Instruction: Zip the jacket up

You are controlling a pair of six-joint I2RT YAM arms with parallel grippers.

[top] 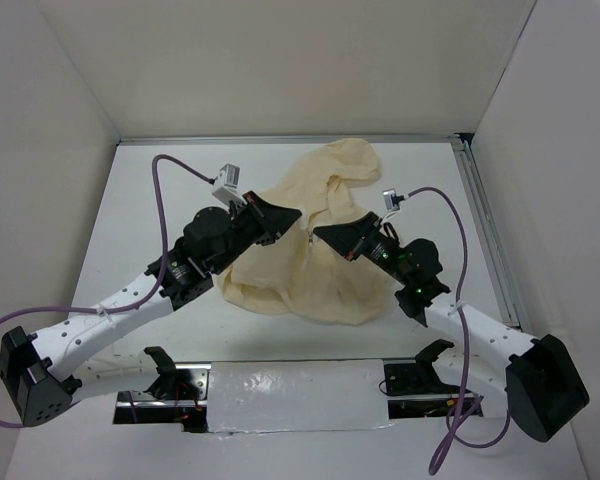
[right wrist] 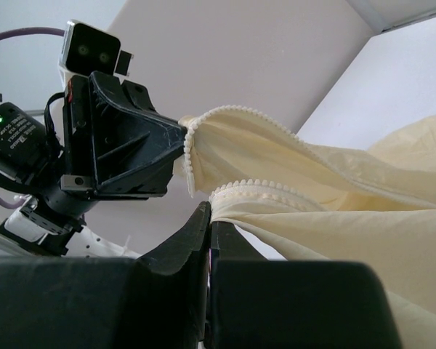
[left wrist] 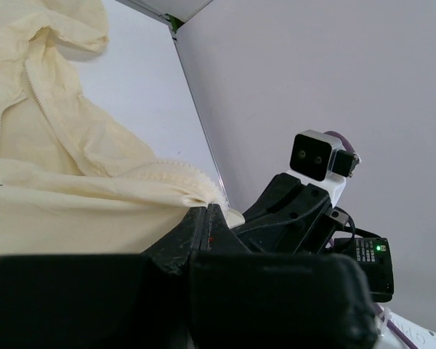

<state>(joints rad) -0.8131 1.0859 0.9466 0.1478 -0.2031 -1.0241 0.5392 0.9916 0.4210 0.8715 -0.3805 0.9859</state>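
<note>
The jacket (top: 280, 280) is seen as a soft, pale cream-yellow mass of thin, matte fabric. It lies rumpled and creased in the middle of the desk (top: 150, 200) between the two arms, with its hood (top: 348, 160) bunched toward the far wall. Its front is parted, and each open edge is lined with a row of small, rounded, cream zipper teeth (right wrist: 251, 116).

The left pincer (top: 292, 214), black and wedge-shaped, is closed on one toothed edge, which is lifted off the desk. The right pincer (top: 322, 233), of the same hard black material, is clamped shut on the other edge just beside it. The two tips are held near each other above the jacket's centre, apart but almost facing.

The desk is a smooth, flat white surface, enclosed by plain white panels on three sides. A metal rail (top: 485, 220) runs along its right edge, and a glossy, reflective strip (top: 290, 392) lies at the near edge between the arm bases. Purple cables (top: 156, 200) are looped from the white arm links up to small box-shaped wrist cameras (top: 227, 182).
</note>
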